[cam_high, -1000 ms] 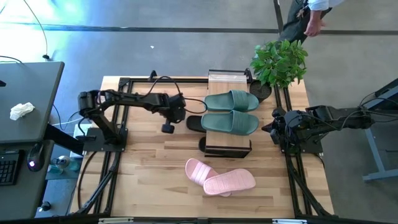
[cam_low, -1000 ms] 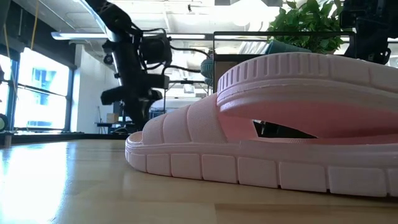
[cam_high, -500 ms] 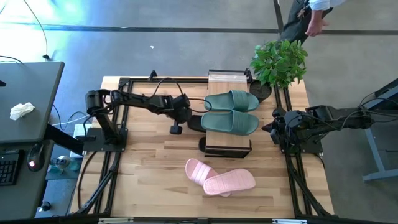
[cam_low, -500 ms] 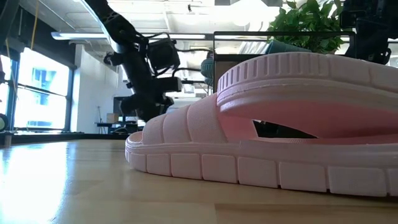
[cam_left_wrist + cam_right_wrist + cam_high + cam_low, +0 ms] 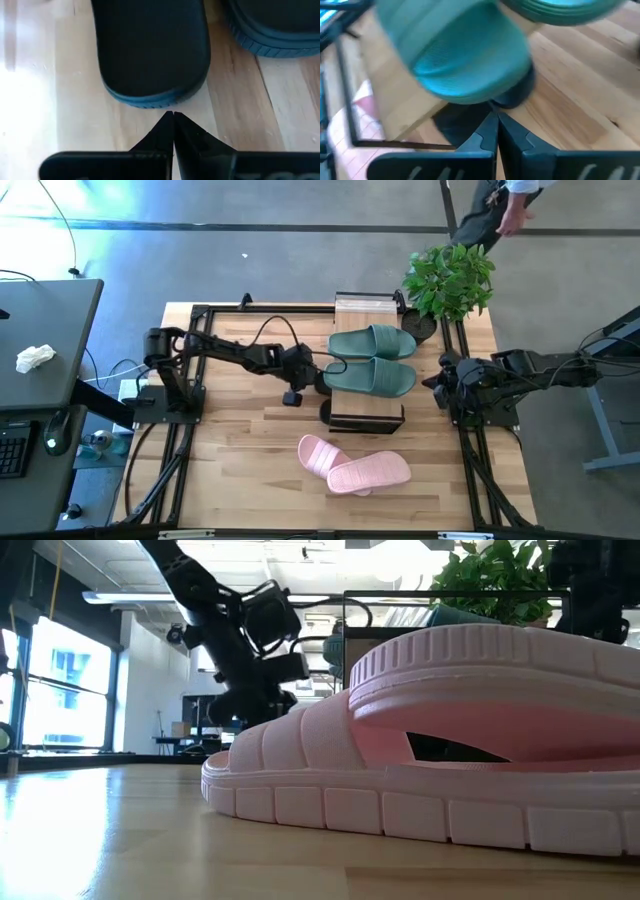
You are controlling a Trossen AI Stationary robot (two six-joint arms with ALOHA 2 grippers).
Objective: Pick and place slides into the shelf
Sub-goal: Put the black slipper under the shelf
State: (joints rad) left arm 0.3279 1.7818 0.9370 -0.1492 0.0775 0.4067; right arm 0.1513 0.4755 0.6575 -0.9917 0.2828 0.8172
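Left end effector: fingers pressed together, tips touching, nothing between them. It points at the rounded end of a black slide, just short of it, no contact. In the high view the left end effector sits just beside the shelf's left edge, where that black slide pokes out at table level.

Right end effector: also closed tip to tip, empty. It waits beside the shelf's right side, facing the end of a green slide with a dark sole under it, probably the second black slide, but the view is too blurred to be sure.

Positions:
- Green pair lies flat on the shelf top board, side by side.
- Pink pair lies on the table, near the front, one overlapping the other.
- Black pair is low down at the shelf, mostly hidden beneath the green pair.

Handling, my read: moulded rubber, light, soft, springy. The sole will bend if it is pinched at one end, and the ribbed footbed gives friction. Best hold is the wide strap, or the sole's edge near mid-length, so it hangs level. The fingers must open before any pick. The heel end facing the left arm is thick and rounded, so a pinch there could squeeze off.
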